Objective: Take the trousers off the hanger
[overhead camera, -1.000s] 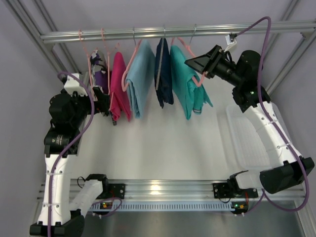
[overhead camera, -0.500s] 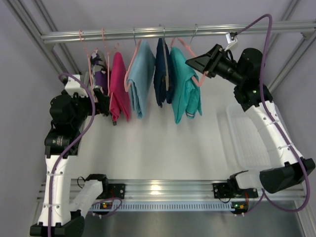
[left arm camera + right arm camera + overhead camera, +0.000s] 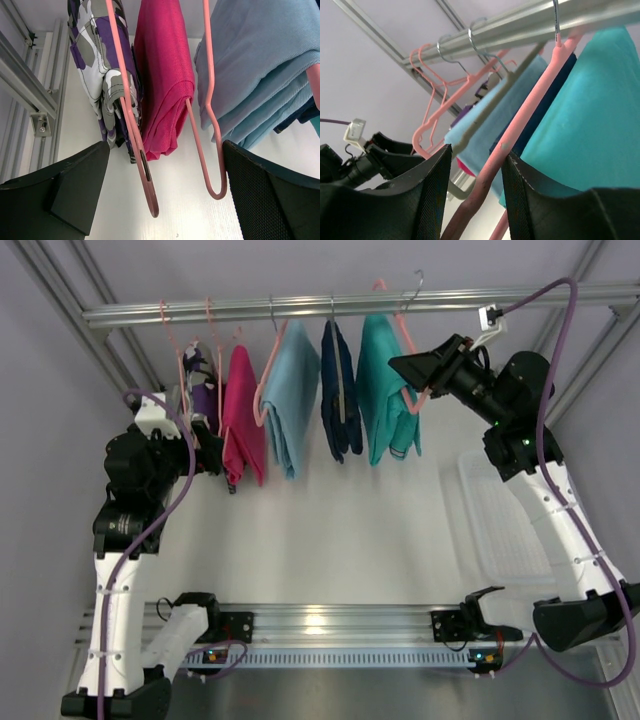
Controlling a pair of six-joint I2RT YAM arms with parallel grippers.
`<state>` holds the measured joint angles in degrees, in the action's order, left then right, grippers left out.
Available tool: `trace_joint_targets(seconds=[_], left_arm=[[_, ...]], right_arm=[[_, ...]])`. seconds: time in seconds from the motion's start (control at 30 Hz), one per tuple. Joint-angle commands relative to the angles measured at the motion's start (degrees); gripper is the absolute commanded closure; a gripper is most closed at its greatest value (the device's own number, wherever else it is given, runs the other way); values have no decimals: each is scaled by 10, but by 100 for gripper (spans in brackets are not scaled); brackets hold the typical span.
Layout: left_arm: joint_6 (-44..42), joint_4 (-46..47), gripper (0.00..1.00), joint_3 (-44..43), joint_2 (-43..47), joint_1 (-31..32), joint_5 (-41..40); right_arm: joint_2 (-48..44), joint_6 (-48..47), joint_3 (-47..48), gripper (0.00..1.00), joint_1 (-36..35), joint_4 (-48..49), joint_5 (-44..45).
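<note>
Spanning the back of the cell, a metal rail (image 3: 300,308) carries a row of garments. At the right end of that row we see the teal trousers (image 3: 385,390), folded over the salmon-pink hanger (image 3: 407,337) and drooping straight down just beside the navy garment (image 3: 340,390). The right gripper (image 3: 410,378) has its fingers clamped on the hanger's sloping shoulder, so the trousers lie just left of and below those fingers, and we judge this arm the nearer. The left gripper (image 3: 166,150), fingers apart with the ends of two other pink hangers (image 3: 212,150) between them, sits well apart at the row's left end.
</note>
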<state>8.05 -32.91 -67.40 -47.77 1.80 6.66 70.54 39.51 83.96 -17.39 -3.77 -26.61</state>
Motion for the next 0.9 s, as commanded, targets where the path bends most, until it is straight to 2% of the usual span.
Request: trace_joint_targets(seconds=[0.0, 0.13, 0.23, 0.37, 0.4, 0.5, 0.6, 0.77, 0.87], left_arm=[[3, 43, 1, -6, 3, -3, 6], [-1, 45, 1, -12, 14, -3, 14], [-4, 53, 1, -31, 20, -3, 55], [18, 53, 1, -71, 5, -3, 180], [27, 57, 1, -75, 2, -3, 236], [79, 100, 1, -70, -3, -2, 329], [105, 150, 1, -58, -7, -2, 372], [36, 200, 1, -59, -26, 1, 401], [-68, 214, 1, -79, -58, 31, 369]], right_arm=[[-32, -25, 50, 100, -1, 183, 3], [-37, -43, 70, 100, -1, 170, 1], [-54, -71, 71, 100, -1, 134, -4], [-98, -94, 35, 100, -1, 91, -5], [-109, -95, 24, 100, -1, 83, -5], [-152, -106, -12, 100, -2, 50, -1], [-189, -123, -37, 100, -1, 10, 7], [-243, -135, -71, 100, -1, -47, 25], [-262, -130, -82, 100, -2, -61, 30]])
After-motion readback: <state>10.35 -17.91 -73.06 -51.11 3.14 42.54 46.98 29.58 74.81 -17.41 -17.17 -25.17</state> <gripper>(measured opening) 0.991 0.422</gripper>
